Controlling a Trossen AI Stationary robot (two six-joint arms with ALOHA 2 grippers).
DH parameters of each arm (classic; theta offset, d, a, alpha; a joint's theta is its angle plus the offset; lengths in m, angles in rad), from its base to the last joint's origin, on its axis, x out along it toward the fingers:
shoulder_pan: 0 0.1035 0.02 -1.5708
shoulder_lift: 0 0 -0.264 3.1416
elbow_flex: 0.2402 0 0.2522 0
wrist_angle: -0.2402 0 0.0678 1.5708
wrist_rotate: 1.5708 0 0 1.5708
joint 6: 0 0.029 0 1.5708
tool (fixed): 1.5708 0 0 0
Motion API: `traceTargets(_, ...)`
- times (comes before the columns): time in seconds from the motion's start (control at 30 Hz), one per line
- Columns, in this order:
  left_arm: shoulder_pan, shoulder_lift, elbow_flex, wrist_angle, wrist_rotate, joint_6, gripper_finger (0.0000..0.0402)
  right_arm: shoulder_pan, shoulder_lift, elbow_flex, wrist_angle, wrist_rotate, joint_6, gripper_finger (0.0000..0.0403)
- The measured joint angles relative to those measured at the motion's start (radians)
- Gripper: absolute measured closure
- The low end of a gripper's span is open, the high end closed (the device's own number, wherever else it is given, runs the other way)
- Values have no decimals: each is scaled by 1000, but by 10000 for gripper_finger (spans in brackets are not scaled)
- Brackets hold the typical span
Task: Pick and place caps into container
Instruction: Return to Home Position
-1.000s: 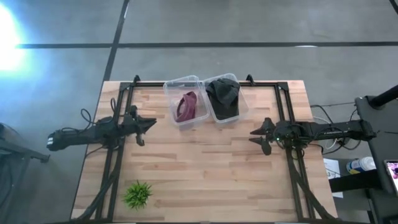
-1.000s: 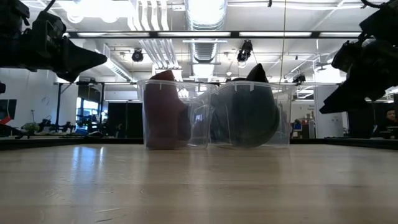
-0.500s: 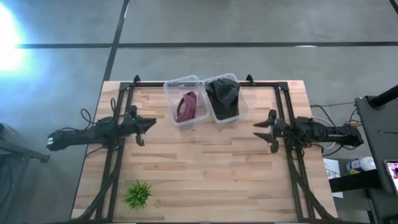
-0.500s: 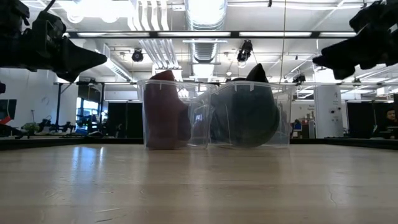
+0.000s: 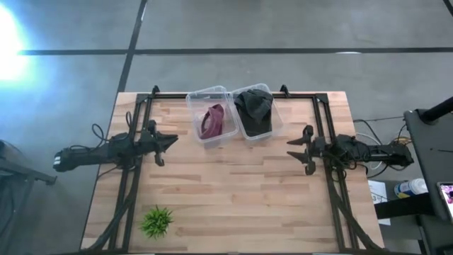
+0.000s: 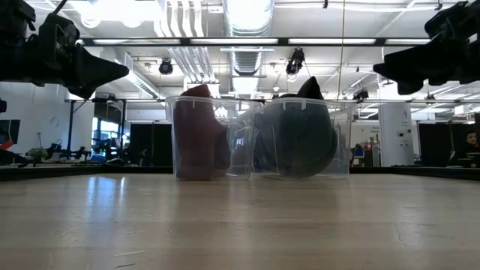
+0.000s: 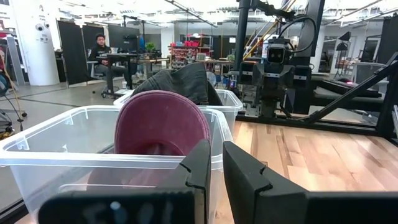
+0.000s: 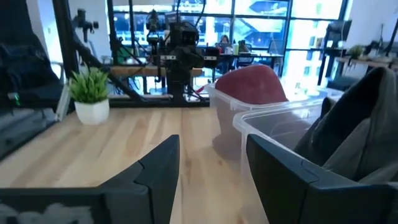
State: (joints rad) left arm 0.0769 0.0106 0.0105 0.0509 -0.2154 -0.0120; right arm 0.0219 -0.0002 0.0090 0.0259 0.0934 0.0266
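Two clear plastic tubs stand side by side at the table's far middle. The maroon cap (image 5: 212,122) lies in the left tub (image 5: 192,100) and sticks up above its rim (image 7: 163,124). A dark cap (image 5: 253,106) fills the right tub (image 5: 277,122) and rises above its rim in the low view (image 6: 301,131). No third cap shows. My left gripper (image 5: 174,140) hovers shut left of the tubs, pointing at them (image 7: 216,171). My right gripper (image 5: 296,154) hovers open to the right of the tubs (image 8: 211,168), holding nothing.
A small green plant in a white pot (image 5: 156,221) stands near the table's near left corner (image 8: 91,93). Bare wood spreads across the middle and near side of the table (image 5: 233,198). Black frame rails run along the left, right and far edges.
My right gripper has risen and tipped from pointing downward to level, staying right of the tubs with its fingers open. The left arm, the tubs and the caps have kept still.
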Motion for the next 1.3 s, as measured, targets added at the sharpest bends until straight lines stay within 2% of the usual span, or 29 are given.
traceTargets(0.17, 0, 1, 0, 0, 0, 0, 364, 0, 0, 0, -1, 3, -60, 220)
traceTargets(0.7, 0, 1, 0, 0, 0, 0, 364, -1, 6, 0, -3, 3, -77, 220)
traceTargets(1.1, 0, 2, 0, 0, 0, 0, 364, -1, 127, 0, -8, -25, -28, 220)
traceTargets(1.3, 0, 2, 0, 0, 0, 0, 364, -1, 84, 0, -8, -24, -26, 220)
